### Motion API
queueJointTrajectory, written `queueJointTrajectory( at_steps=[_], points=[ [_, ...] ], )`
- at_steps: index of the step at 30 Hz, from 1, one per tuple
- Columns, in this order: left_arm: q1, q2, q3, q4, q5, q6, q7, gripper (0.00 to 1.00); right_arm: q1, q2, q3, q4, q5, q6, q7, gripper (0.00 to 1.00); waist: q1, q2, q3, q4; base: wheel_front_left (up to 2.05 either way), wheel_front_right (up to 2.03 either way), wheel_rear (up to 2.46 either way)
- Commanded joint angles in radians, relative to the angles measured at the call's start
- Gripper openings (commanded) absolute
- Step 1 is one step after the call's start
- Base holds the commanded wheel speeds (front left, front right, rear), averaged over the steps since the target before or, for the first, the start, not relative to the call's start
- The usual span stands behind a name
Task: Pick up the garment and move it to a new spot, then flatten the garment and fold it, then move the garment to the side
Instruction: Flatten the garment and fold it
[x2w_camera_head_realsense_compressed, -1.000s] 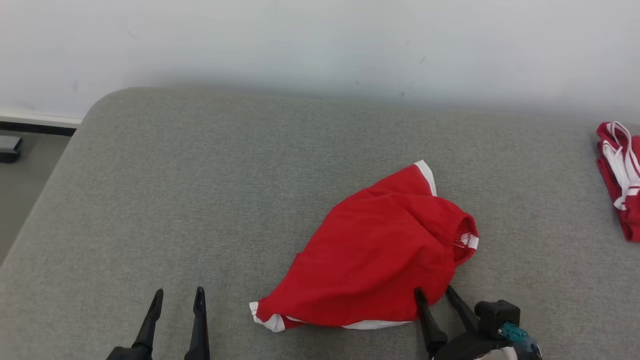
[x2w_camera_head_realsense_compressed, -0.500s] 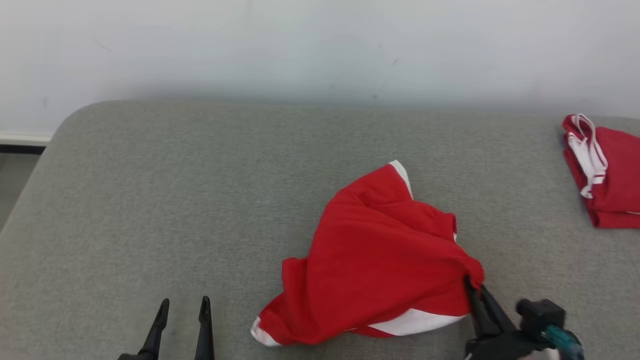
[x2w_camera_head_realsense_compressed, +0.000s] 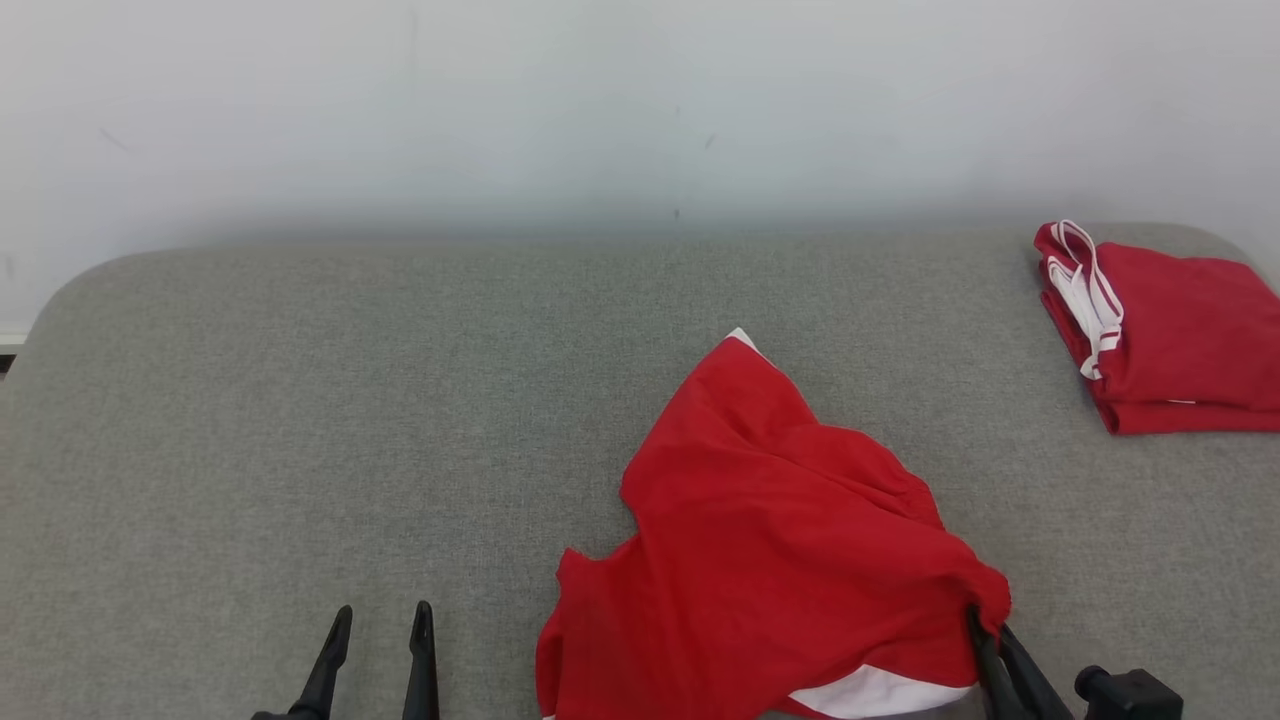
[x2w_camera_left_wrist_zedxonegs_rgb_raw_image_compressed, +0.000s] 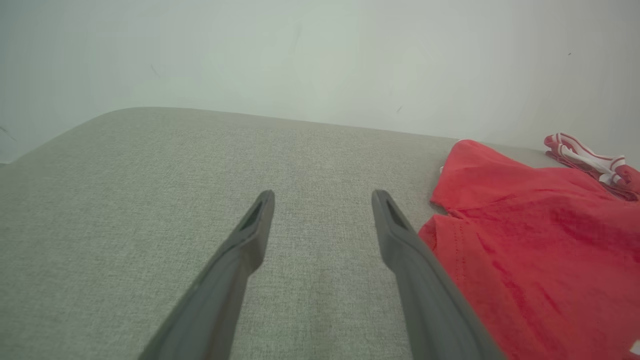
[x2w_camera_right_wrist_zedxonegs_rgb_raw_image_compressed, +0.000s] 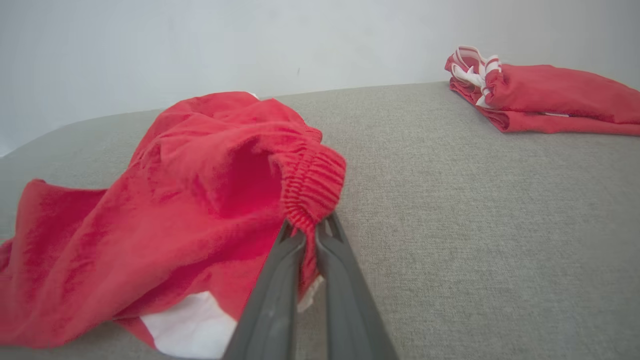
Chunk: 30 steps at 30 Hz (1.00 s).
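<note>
so the grey pad (x2w_camera_head_realsense_compressed: 300, 400) has the red shorts (x2w_camera_head_realsense_compressed: 780, 540) rumpled at about 5 o'clock, a folded red pile (x2w_camera_head_realsense_compressed: 1180, 350) at 2, right gripper (x2w_camera_head_realsense_compressed: 990, 628) pinching the shorts' elastic waistband, left gripper (x2w_camera_head_realsense_compressed: 385, 615) spread wide and empty at 7

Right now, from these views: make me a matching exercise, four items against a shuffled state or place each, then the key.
Items:
1. left gripper
2. right gripper
3. loose garment
4. folded garment

States or places:
a. shut on red fabric
b. at the far right end of the grey cushion
c. open, holding nothing
d. crumpled, pinched at its elastic edge

Pairs: 1-c, 2-a, 3-d, 4-b
</note>
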Motion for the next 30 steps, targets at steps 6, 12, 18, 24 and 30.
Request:
queueJointTrajectory(
  at_steps=[6, 12, 18, 24, 30],
  points=[
    [0.014, -0.001, -0.003, 0.004, 0.003, -0.005, -0.003, 1.0, -0.112, -0.013, 0.071, 0.032, 0.002, -0.003, 0.0, 0.0, 0.0, 0.0, -0.014, 0.034, 0.0, 0.0, 0.0],
    [-0.003, -0.001, -0.028, 0.007, 0.0, -0.01, -0.003, 1.0, -0.293, -0.022, 0.133, 0.18, -0.006, -0.003, 0.029, 0.0, 0.0, 0.0, 0.001, 0.096, 0.0, 0.0, 0.0],
    [-0.021, -0.001, -0.056, 0.009, -0.006, -0.012, -0.003, 1.0, -0.439, -0.033, 0.144, 0.361, -0.004, -0.003, 0.025, 0.0, 0.0, 0.0, 0.023, 0.148, 0.0, 0.0, 0.0],
    [-0.026, -0.001, -0.083, 0.015, -0.011, -0.005, -0.003, 1.0, -0.554, -0.031, 0.149, 0.569, -0.015, -0.003, 0.011, 0.43, 0.0, 0.0, 0.033, 0.18, 0.0, 0.0, 0.0],
    [-0.002, -0.001, -0.091, 0.02, -0.015, -0.003, -0.003, 1.0, -0.539, -0.028, 0.153, 0.518, 0.015, -0.003, -0.004, 1.0, 0.0, 0.0, 0.01, 0.142, 0.0, 0.0, 0.0]
  ],
)
